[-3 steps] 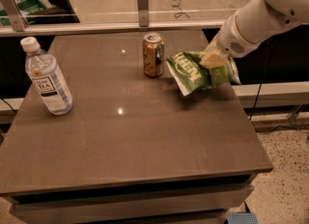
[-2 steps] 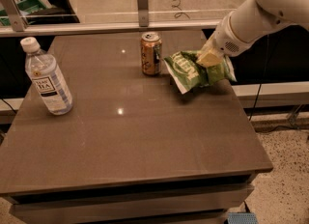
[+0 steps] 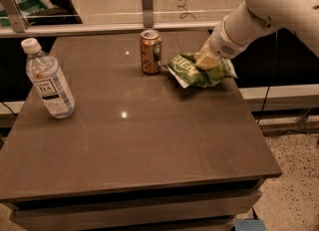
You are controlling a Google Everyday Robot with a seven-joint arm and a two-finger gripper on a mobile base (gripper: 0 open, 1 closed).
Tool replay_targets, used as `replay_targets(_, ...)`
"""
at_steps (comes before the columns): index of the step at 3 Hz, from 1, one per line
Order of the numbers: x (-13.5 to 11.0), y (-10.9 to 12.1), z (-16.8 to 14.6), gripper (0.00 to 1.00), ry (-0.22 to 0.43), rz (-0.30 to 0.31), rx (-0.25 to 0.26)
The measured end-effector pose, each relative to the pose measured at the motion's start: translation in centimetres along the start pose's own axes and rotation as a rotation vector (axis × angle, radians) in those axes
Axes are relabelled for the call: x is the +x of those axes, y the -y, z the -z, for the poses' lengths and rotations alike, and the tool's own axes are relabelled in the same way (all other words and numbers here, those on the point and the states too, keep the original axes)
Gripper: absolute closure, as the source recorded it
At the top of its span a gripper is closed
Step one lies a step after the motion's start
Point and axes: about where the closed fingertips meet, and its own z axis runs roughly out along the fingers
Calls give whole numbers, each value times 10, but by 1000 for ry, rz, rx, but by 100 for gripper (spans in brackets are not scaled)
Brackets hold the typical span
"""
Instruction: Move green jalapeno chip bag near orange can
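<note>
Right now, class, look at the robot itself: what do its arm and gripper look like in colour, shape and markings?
The arm is smooth, white and thickly rounded, narrowing to a cylindrical wrist. The gripper, at the green jalapeno chip bag beside the orange can, is pale yellowish-tan. No markings or cables show on either.

We see the gripper (image 3: 207, 61), right of centre frame, slide left, its jaws gripping the green jalapeno chip bag (image 3: 192, 74), which still sits near the orange can (image 3: 150, 52).
</note>
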Motion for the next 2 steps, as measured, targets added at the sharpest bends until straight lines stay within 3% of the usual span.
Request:
replay_targets(1,-1,4,-8,100,2,-2,-6)
replay_targets(2,-1,4,-8,82,2,-2,-6)
